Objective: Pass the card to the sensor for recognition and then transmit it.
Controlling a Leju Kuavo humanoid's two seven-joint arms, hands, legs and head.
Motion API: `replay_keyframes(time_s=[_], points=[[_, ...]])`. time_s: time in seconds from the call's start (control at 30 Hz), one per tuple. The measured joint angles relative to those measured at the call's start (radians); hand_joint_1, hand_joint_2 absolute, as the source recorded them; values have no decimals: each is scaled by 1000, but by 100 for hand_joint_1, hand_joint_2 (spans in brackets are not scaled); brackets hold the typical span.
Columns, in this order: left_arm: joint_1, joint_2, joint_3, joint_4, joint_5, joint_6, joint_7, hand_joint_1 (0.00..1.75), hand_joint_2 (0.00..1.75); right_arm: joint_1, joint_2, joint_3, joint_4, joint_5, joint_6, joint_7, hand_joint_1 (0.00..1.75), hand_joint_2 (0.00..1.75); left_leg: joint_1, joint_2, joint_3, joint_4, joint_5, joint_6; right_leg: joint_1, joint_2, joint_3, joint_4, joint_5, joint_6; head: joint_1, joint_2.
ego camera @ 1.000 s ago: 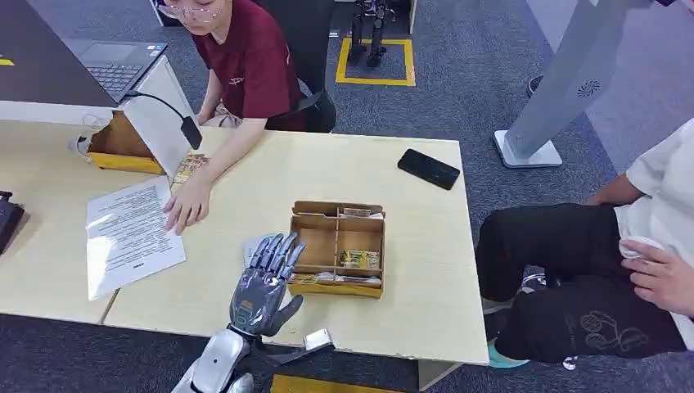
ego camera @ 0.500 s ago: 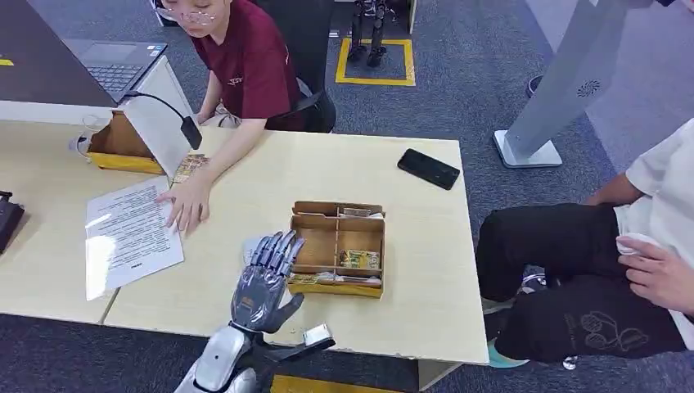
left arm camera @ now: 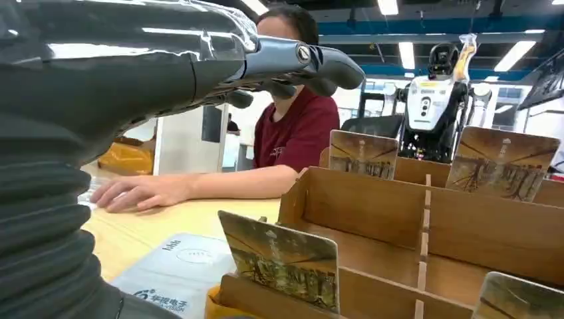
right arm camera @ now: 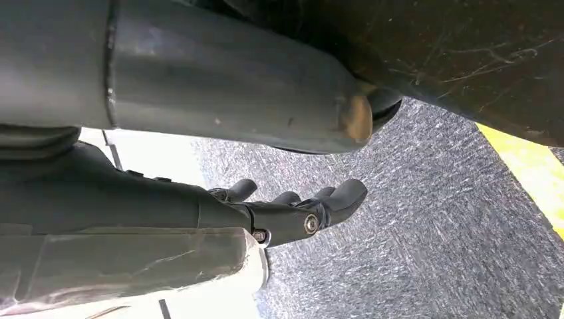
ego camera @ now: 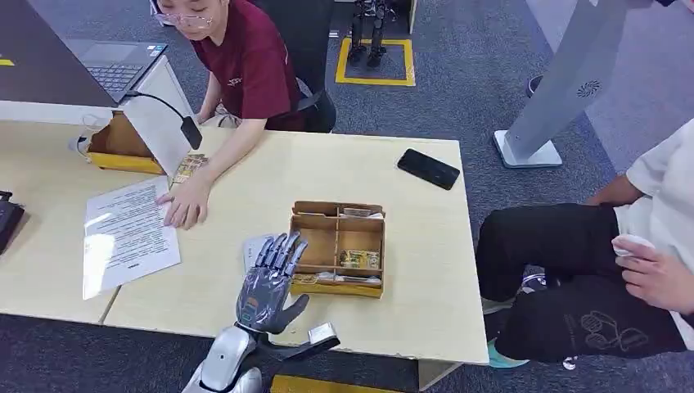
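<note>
Card [left arm camera: 282, 259] stands upright in the near-left slot of the wooden divider box [ego camera: 337, 247], leaning on the box's front wall, printed face toward the left wrist camera. More cards in the same box: one flat in the right middle compartment [ego camera: 360, 259], two upright along the far wall [left arm camera: 362, 154] [left arm camera: 502, 163], one at the near right corner [left arm camera: 519, 299]. Sensor pad [left arm camera: 179, 269], a grey-white flat reader with a logo, lies on the table just left of the box, touching or nearly touching its near-left corner; in the head view it shows partly under the fingers [ego camera: 278, 250].

Left hand [ego camera: 268, 282] hovers above the pad, just left of the box, fingers extended and apart, thumb out to the side, holding nothing. Not touching any card. Right hand [right arm camera: 299, 209] hangs low over grey carpet, well away from the box, fingers extended, nothing in it.

Table [ego camera: 344, 176] is light wood. Far right of the box, a black phone [ego camera: 428, 169]. Far left of the box, a printed sheet [ego camera: 127, 237] with a person's hand [ego camera: 187, 205] resting on its edge; the person wears a maroon shirt [ego camera: 250, 70]. Beyond the sheet, a second wooden box [ego camera: 119, 147] and a black gooseneck device [ego camera: 190, 131]. Right of the table, another seated person in black trousers [ego camera: 565, 270].
</note>
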Motion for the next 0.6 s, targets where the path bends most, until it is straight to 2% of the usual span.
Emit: replay_keyframes(time_s=[0.43,0.47,0.5,0.6], points=[[-3,-3,3,11,6,0,-11,0,175,0,0,0,0,0,2,0,0,0,0,0,0,0,0,0,0,0,0,0,0,0,0,0],[-3,-6,5,13,8,0,-16,31,175,0,0,0,0,0,2,0,0,0,0,0,0,0,0,0,0,0,0,0,0,0,0,0],[-4,-9,7,16,8,0,-17,173,175,0,0,0,0,0,2,0,0,0,0,0,0,0,0,0,0,0,0,0,0,0,0,0],[-14,-11,19,36,24,-11,-39,173,175,0,0,0,0,0,0,-1,0,0,0,0,0,0,0,0,0,0,0,0,0,0,0,0]])
